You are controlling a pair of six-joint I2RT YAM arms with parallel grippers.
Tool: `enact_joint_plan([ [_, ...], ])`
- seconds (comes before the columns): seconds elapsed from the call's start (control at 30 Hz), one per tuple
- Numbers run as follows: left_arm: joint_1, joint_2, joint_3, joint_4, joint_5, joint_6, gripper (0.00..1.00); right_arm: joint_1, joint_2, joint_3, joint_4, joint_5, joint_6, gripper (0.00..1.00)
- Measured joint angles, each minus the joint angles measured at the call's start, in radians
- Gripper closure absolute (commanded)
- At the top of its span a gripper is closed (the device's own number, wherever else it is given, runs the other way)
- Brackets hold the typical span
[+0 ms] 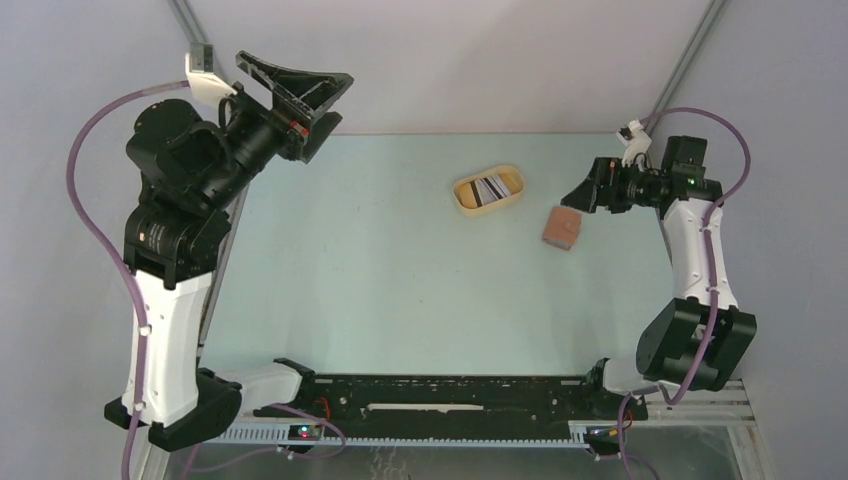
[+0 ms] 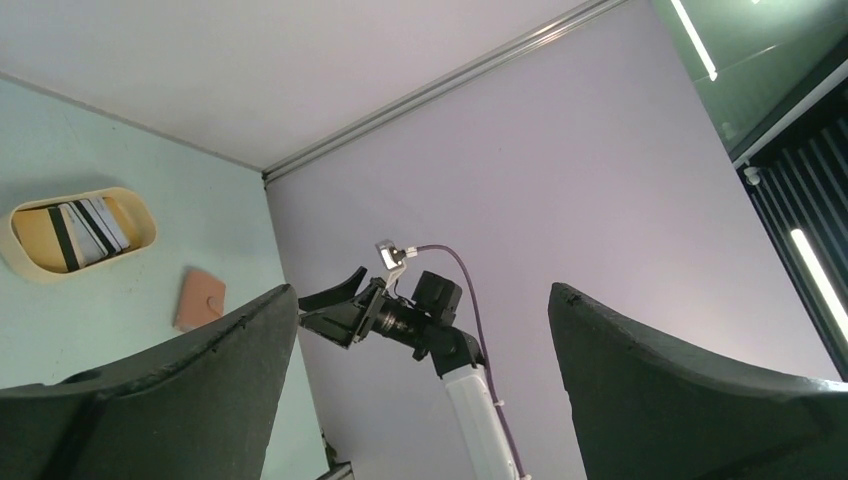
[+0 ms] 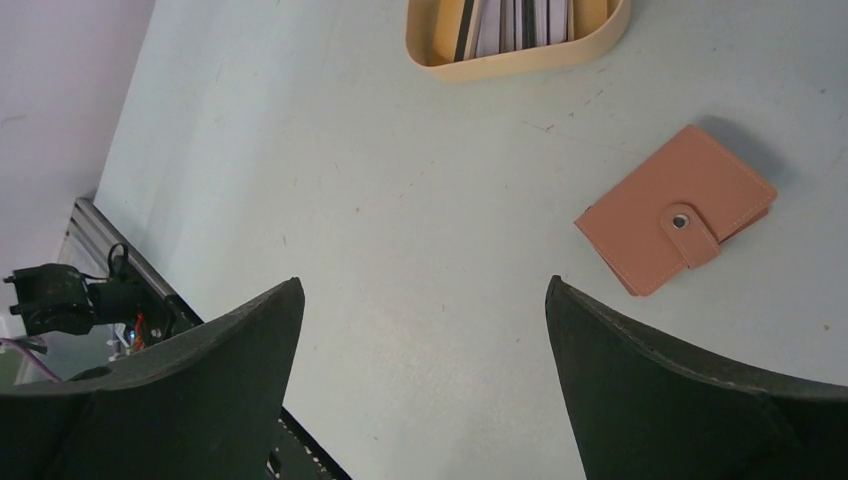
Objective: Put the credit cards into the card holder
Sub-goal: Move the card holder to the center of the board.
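On table [image 1: 380, 270], right of centre: card holder [image 1: 562, 228] lies snapped shut near yellow tray [image 1: 459, 196] containing credit cards [image 1: 495, 187] | left gripper [image 1: 318, 100], right gripper [image 1: 580, 192]: both spread wide, empty | advisable: pin holder flat, unsnap tab first.

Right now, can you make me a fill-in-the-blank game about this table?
The cards lie in the ____ tray.
The wallet is snapped ____.
The left gripper and the right gripper are both ____.
The wallet lies nearer the ____ gripper.
Missing words: yellow, shut, open, right.
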Motion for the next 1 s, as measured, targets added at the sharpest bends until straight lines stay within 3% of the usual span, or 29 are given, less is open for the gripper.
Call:
enact_joint_plan([
  [0.33, 0.000, 0.041, -0.036, 0.095, 0.072, 0.048, 0.00, 0.036, 0.060, 0.000, -0.014, 0.144, -0.088, 0.02],
  [0.53, 0.000, -0.113, -0.452, 0.256, 0.117, 0.256, 0.00, 0.073, 0.261, 0.026, -0.006, 0.362, -0.102, 0.12],
  [0.67, 0.004, -0.207, -0.749, 0.309, 0.091, 0.326, 0.00, 0.076, 0.428, 0.105, -0.012, 0.464, -0.080, 0.25],
  [0.8, 0.006, -0.231, -0.887, 0.353, 0.043, 0.345, 0.00, 0.063, 0.585, 0.255, -0.029, 0.483, -0.023, 0.28],
  [1.0, 0.008, -0.228, -0.935, 0.412, 0.009, 0.358, 0.00, 0.056, 0.745, 0.461, -0.065, 0.462, 0.056, 0.32],
])
